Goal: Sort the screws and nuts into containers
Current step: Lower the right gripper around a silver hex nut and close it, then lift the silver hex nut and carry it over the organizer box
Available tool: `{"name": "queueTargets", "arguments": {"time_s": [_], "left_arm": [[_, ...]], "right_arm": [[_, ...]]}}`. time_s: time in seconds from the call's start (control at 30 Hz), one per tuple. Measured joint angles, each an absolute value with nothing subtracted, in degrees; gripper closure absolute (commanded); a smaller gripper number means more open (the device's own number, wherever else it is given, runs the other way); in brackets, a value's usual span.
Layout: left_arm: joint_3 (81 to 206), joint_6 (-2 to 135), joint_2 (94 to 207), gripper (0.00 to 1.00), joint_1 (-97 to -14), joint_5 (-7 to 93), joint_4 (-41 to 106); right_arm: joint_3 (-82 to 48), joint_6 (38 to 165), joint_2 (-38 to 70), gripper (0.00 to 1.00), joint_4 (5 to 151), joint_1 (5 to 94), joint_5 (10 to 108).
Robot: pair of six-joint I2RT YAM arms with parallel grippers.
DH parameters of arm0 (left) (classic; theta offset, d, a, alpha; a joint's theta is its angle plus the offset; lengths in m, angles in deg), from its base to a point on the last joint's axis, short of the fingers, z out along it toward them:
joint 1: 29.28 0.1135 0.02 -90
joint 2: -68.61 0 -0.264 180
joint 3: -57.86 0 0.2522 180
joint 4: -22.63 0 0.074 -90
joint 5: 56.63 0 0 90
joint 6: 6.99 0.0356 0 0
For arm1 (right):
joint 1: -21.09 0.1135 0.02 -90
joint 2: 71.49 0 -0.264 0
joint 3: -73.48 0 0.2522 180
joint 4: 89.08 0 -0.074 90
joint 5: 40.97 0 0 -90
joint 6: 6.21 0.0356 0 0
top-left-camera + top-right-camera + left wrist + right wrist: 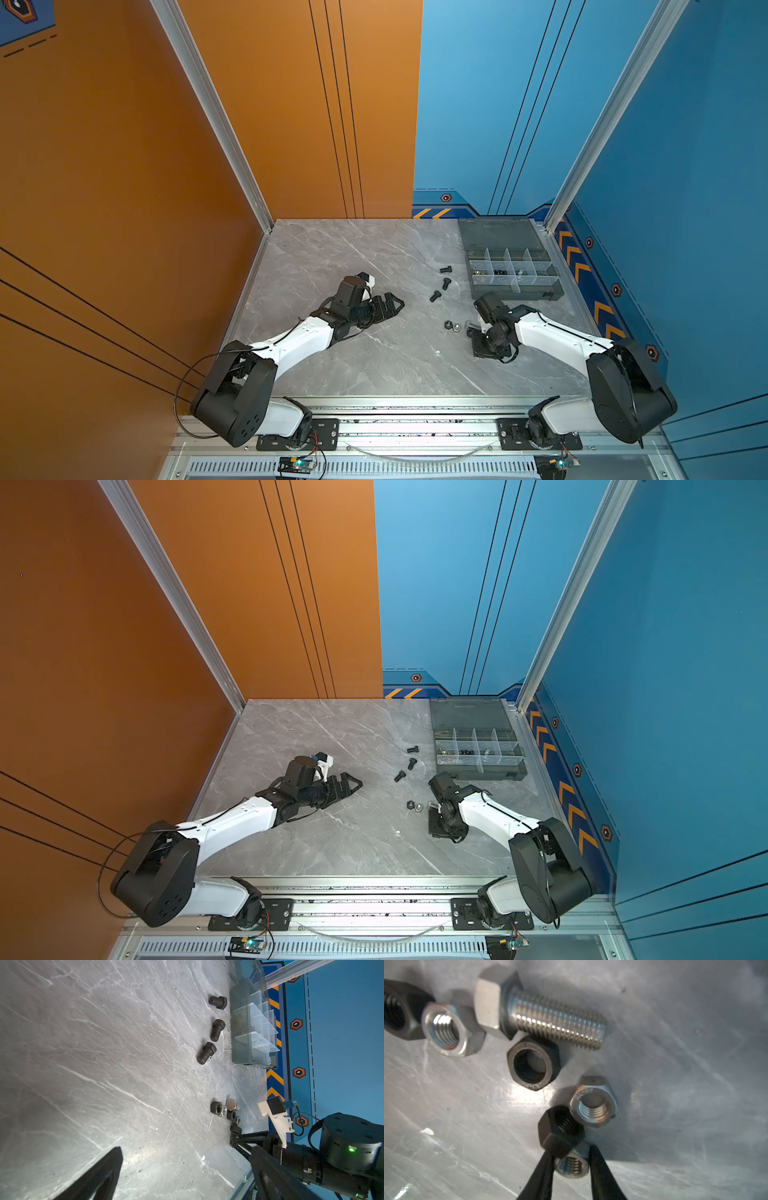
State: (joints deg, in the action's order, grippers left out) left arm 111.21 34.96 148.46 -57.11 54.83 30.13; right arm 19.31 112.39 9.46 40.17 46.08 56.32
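Pointing steeply down, the right gripper (571,1150) pinches a silver nut (572,1165) — a black nut (560,1128) against its tips; left gripper (395,305) stretched low, jaws spread wide.

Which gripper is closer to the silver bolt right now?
Right. The right gripper is down among the nuts, just beside the silver bolt; the left gripper is well off to the bolt's left in both top views.
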Motion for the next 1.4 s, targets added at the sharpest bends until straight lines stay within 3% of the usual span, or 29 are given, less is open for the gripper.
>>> {"name": "queueTargets", "arguments": {"time_s": [0.3,0.5,0.8,1.1,1.4], "left_arm": [[111.21,34.96,148.46,0.02,-57.11,54.83,30.13],[111.19,34.96,148.46,0.02,-57.11,54.83,30.13],[111.19,34.96,148.46,0.02,-57.11,54.85,30.13],[111.19,34.94,148.44,0.02,-57.11,54.83,30.11],[111.19,34.91,148.46,0.02,-57.11,54.87,29.50]], "right_arm": [[19.84,113.22,8.35,0.92,40.10,46.28,55.82],[20.58,113.16,0.35,0.94,38.48,44.44,56.93],[12.08,109.16,-7.30,0.96,33.89,28.24,62.57],[-5.32,104.28,6.60,0.96,32.82,12.18,65.46],[-22.02,104.13,25.59,0.96,34.13,6.87,65.22]]}}
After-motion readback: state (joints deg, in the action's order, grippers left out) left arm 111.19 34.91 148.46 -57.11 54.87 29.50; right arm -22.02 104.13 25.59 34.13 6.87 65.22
